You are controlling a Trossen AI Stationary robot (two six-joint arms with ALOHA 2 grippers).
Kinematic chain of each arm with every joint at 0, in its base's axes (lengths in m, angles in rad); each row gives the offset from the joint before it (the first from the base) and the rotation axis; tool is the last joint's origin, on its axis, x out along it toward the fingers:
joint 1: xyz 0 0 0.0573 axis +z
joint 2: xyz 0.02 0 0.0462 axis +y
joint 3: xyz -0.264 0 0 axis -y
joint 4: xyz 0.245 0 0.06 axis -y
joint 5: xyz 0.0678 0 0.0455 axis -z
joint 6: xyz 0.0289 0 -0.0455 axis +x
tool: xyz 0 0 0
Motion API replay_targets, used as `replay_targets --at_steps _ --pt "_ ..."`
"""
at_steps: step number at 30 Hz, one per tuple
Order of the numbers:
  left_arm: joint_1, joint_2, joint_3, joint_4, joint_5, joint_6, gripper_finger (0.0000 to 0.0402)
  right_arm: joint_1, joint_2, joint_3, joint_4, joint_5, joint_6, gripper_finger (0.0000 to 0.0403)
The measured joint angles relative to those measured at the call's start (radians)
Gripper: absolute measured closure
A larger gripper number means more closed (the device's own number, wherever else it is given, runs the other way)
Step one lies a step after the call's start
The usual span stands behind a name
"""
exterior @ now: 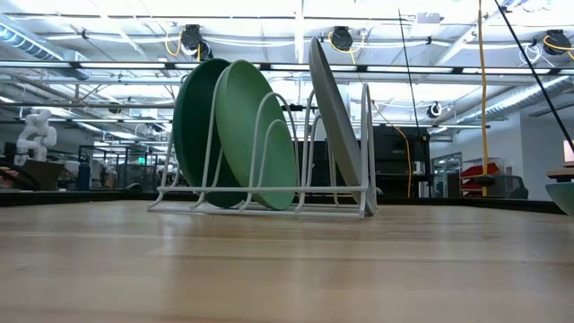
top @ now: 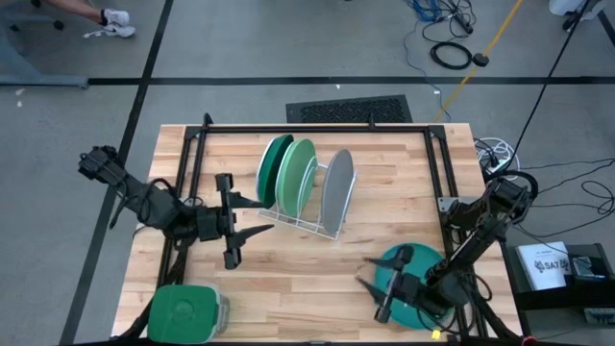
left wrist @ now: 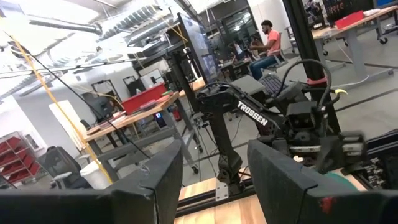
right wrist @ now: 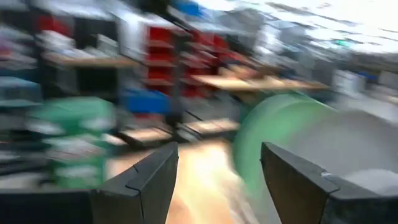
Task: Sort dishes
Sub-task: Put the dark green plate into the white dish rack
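Three dishes stand on edge in a white wire rack (top: 309,227) at the table's middle: a dark green plate (top: 274,165), a light mint plate (top: 299,173) and a grey plate (top: 336,187). The low view shows them leaning in the rack's slots: dark green (exterior: 191,126), mint (exterior: 262,135), grey (exterior: 335,112). A teal plate (top: 426,256) lies near the table's right front corner, partly hidden under my right arm. My right gripper (top: 366,272) stands open above the plate's left rim, holding nothing. My left gripper (top: 256,216) is open left of the rack, pointing toward it.
A green square container (top: 187,312) sits at the table's front left corner. A black frame (top: 317,128) runs along the table's far and side edges. Bare wood lies in front of the rack, between the two grippers.
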Motion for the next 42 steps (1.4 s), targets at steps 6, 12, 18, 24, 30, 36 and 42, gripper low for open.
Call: replay_targets --at_steps 6,12,18,24,30,36,42 --pt "0.032 0.038 0.0 0.007 0.008 -0.001 0.0221 -0.062 0.0 0.0 -0.164 -0.242 0.148 0.0181" --pt "0.059 0.081 0.0 0.008 0.008 -0.003 0.0221 -0.092 0.001 0.0 -0.558 -0.257 0.546 0.0197" --pt "0.083 0.108 0.0 0.012 0.008 -0.003 0.0221 -0.13 0.001 0.0 -0.898 -0.418 0.93 0.0206" --pt "0.104 0.117 0.0 0.013 0.008 -0.026 0.0221 -0.172 0.002 0.077 -1.307 -0.606 1.168 0.0206" --pt "0.107 0.117 0.0 0.012 0.008 -0.025 0.0221 -0.189 0.002 0.292 -2.008 -0.845 1.492 0.0206" --pt "0.107 0.117 0.0 0.007 0.008 -0.025 0.0221 -0.177 0.001 0.441 -2.153 -1.078 1.622 0.0206" --pt "0.107 0.117 0.0 0.002 0.008 -0.026 0.0221 -0.177 0.026 0.448 -2.146 -1.201 1.781 0.0206"
